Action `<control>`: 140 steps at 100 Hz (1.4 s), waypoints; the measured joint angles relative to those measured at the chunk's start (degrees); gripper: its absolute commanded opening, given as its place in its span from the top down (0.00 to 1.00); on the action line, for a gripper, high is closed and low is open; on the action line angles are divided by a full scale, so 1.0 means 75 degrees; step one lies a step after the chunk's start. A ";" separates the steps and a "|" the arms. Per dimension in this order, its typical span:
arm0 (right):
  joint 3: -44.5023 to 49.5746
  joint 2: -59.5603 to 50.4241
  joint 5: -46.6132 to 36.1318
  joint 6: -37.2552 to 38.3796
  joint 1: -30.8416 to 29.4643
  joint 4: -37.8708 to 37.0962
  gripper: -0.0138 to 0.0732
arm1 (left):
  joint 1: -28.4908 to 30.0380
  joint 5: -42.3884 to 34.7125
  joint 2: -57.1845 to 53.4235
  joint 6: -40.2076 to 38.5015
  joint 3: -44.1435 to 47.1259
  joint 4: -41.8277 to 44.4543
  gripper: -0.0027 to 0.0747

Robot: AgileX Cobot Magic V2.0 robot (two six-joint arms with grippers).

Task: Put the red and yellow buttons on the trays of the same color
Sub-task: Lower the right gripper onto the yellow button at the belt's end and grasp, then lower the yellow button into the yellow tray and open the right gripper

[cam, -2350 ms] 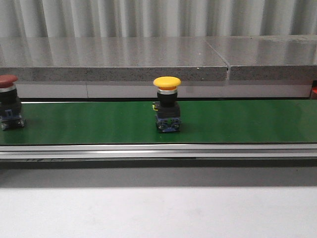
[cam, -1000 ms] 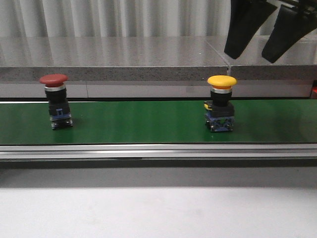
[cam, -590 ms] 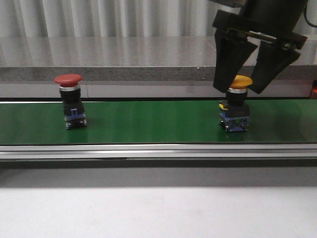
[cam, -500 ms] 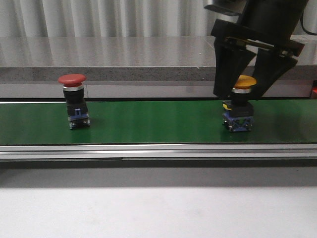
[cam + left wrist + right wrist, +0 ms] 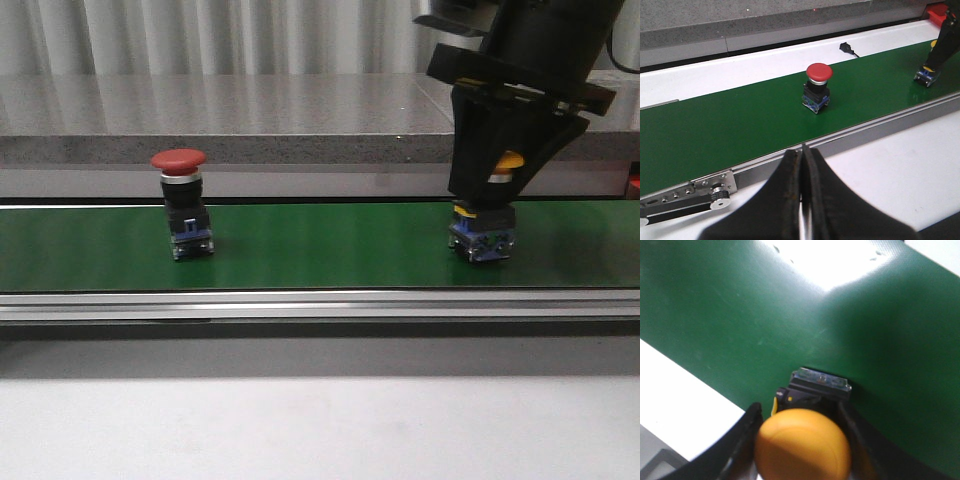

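Observation:
The yellow button (image 5: 482, 238) stands upright on the green belt (image 5: 320, 250) at the right. My right gripper (image 5: 487, 195) comes down over it from above, fingers pressed against both sides of its cap and body. From the right wrist, the yellow cap (image 5: 802, 450) fills the gap of that gripper (image 5: 800, 416). The red button (image 5: 183, 215) stands alone on the belt at the left, also seen as the red button (image 5: 817, 87) from the left wrist. My left gripper (image 5: 803, 152) is shut and empty, over the white table in front of the belt. The red tray shows only in part at the far right; the yellow one is out of view.
A silver rail (image 5: 320, 303) edges the belt's near side, with white table (image 5: 320, 420) in front. A grey stone ledge (image 5: 230, 130) runs behind. Part of the red tray (image 5: 633, 183) shows at the far right edge. A black cable end (image 5: 847, 48) lies behind the belt.
Both buttons have ridden the belt to the right. My right gripper came down over the yellow button and its fingers drew together on it.

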 measured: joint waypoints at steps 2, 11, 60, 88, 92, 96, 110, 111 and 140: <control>0.0000 -0.0035 0.0014 0.0064 -0.0017 0.0017 0.61 | 0.0000 0.0000 0.0000 0.0000 0.0000 0.0000 0.99; 0.0000 -0.0230 0.0014 0.0369 -0.0207 0.0017 0.61 | 0.0000 0.0000 0.0000 0.0000 0.0000 0.0000 0.99; 0.0000 -0.1777 0.0212 0.2108 -0.2420 -0.1269 0.61 | 0.0000 0.0000 0.0000 0.0000 0.0000 0.0000 0.99; 0.0000 -0.1916 0.0339 0.2392 -0.4306 -0.1281 0.61 | 0.0000 0.0000 0.0000 0.0000 0.0000 0.0000 0.99; 0.0000 -0.1916 0.0339 0.2469 -0.4543 -0.1281 0.61 | 0.0000 0.0000 0.0000 0.0000 0.0000 0.0000 0.99; 0.0000 -0.1916 0.0322 0.2558 -0.4817 -0.1281 0.61 | 0.0000 0.0000 0.0000 0.0000 0.0000 0.0000 0.99; 0.0030 -0.1916 0.0040 0.2866 -0.5624 -0.1297 0.61 | 0.0000 0.0000 0.0000 0.0000 0.0000 0.0000 0.99; 0.0030 -0.1916 0.0021 0.2894 -0.5698 -0.1297 0.61 | 0.0000 0.0000 0.0000 0.0000 0.0000 0.0000 0.99; 0.0818 -0.1916 -0.0866 0.3219 -0.7151 -0.1297 0.61 | 0.0000 0.0000 0.0000 0.0000 0.0000 0.0000 0.99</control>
